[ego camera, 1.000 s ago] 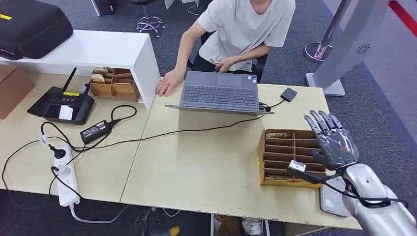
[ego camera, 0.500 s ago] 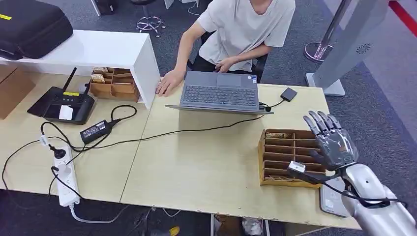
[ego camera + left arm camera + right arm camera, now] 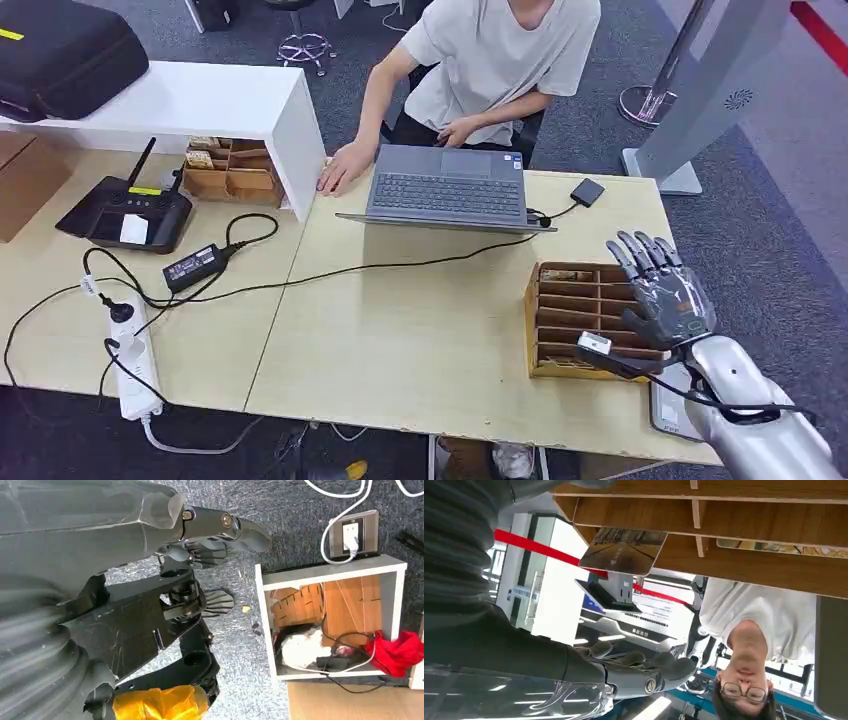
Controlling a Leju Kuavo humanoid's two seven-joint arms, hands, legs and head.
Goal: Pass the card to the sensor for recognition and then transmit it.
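A wooden slotted card holder [image 3: 570, 318] stands on the table at the right. Cards lie in its far slot [image 3: 566, 275]. In the right wrist view a brown card [image 3: 623, 551] sticks out of one slot, and another card [image 3: 774, 548] lies in the slot beside it. My right hand [image 3: 662, 296] hovers over the holder's right end with its fingers spread, holding nothing. A flat grey-white pad [image 3: 672, 405] lies on the table under my right forearm. My left hand [image 3: 190, 605] hangs beside the body over the floor and holds nothing.
A person sits behind an open laptop [image 3: 447, 187] with one hand on the table. A small black box [image 3: 587, 191] on a cable lies right of the laptop. A power strip [image 3: 132, 365], a black adapter [image 3: 195, 266] and cables lie at the left, and a white shelf [image 3: 200, 105] stands behind them.
My right hand has shifted slightly left and lower, further over the card holder. Nothing else has moved.
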